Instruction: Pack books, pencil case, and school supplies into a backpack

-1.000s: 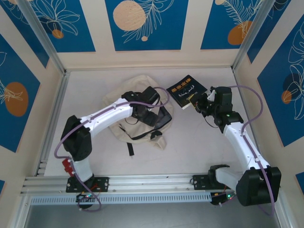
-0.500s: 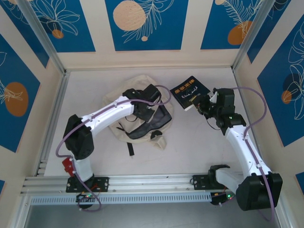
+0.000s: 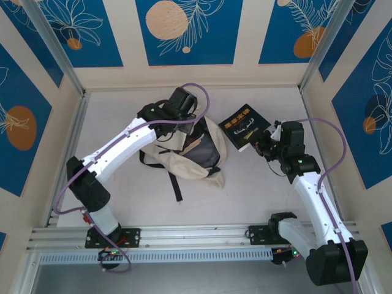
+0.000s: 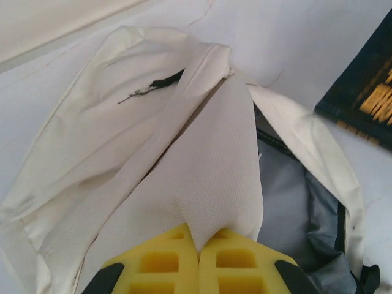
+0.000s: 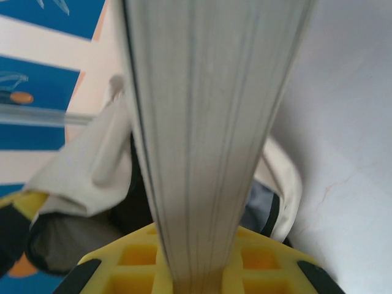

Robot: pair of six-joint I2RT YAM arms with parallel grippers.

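Note:
The cream-white backpack (image 3: 177, 160) lies mid-table with its mouth pulled open, showing grey lining (image 3: 207, 150). My left gripper (image 3: 188, 127) is shut on the backpack's upper flap; in the left wrist view the yellow pads (image 4: 165, 263) pinch a fold of cream fabric (image 4: 208, 165), grey lining (image 4: 288, 196) to the right. A dark book with pale lettering (image 3: 244, 125) hangs to the right of the bag's mouth, my right gripper (image 3: 262, 138) shut on its near corner. In the right wrist view the book's page edge (image 5: 208, 122) rises from between the pads (image 5: 138, 263), the backpack (image 5: 86, 165) behind it.
A black strap (image 3: 176, 185) trails from the backpack toward the front. An aluminium rail (image 3: 184, 236) runs along the near edge, and patterned walls (image 3: 373, 104) close in both sides and the back. The book's corner (image 4: 367, 92) shows at the right of the left wrist view.
My left gripper has shut on the backpack's flap and pulled it up and toward the back, opening the bag. The right gripper with the book has drifted slightly right and nearer.

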